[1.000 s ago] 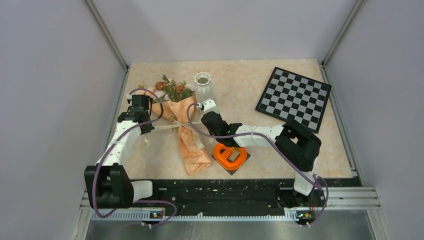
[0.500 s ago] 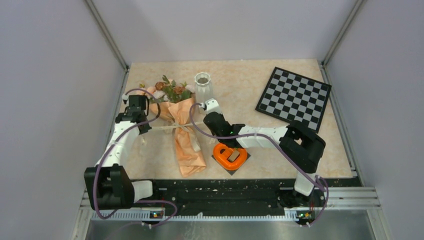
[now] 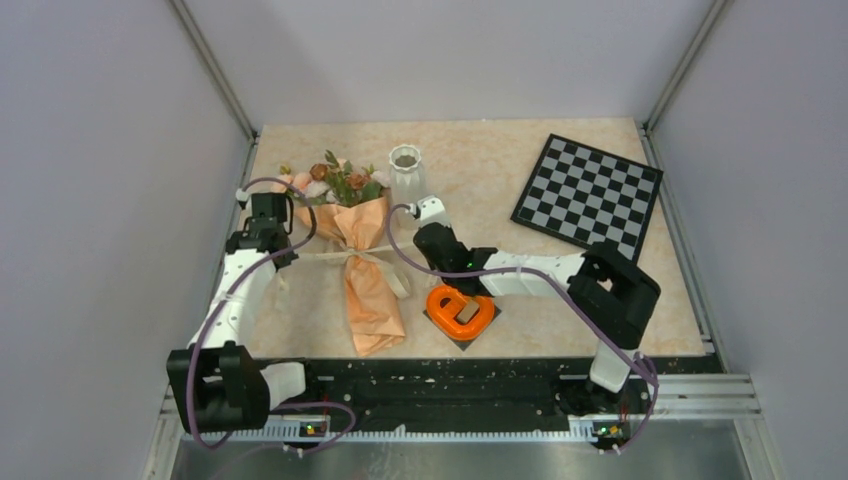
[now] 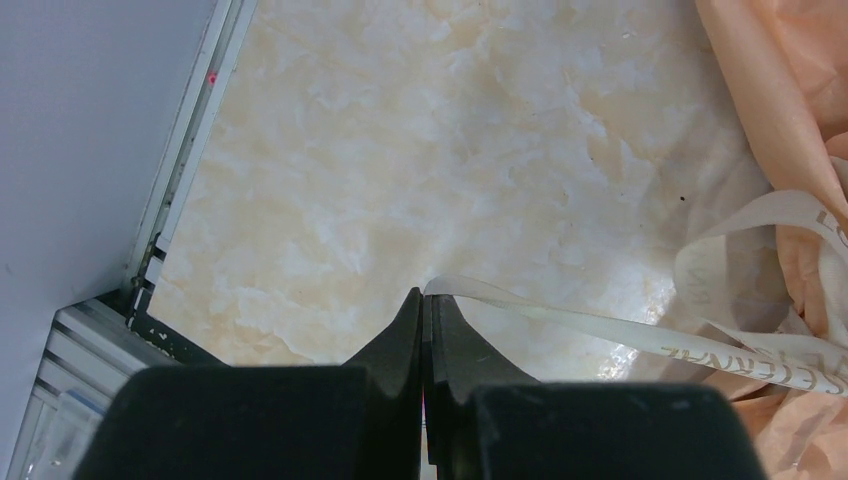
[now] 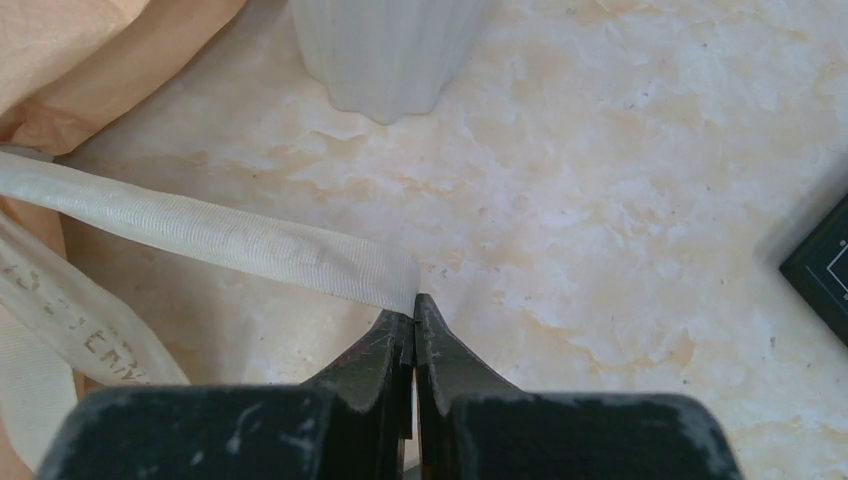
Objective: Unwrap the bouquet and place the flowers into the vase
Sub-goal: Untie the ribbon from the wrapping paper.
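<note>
On the left half of the marbled beige counter point(image 3: 500, 160), item one: the bouquet point(image 3: 368, 285), lying flat in peach-tan paper, narrow end toward the arms, the flowers point(image 3: 340, 182) showing at the far end, wrapped and not in the vase. Item two: the vase point(image 3: 405, 163), white, ribbed, upright, just right of the flower heads and apart from the paper. Item three: the cream ribbon point(image 3: 320, 256), tied round the bouquet's waist, one tail drawn out leftward, another rightward. Left jaws: pressed together on the tip of the left tail, low over bare counter near the wall. Right jaws: pressed together on the end of the right tail, near the foot of the vase. Sundries: orange heart-shaped ring point(image 3: 462, 310) on a dark square, just nearer than the right arm point(image 3: 530, 275); checkerboard point(image 3: 588, 195), far right, set askew
</note>
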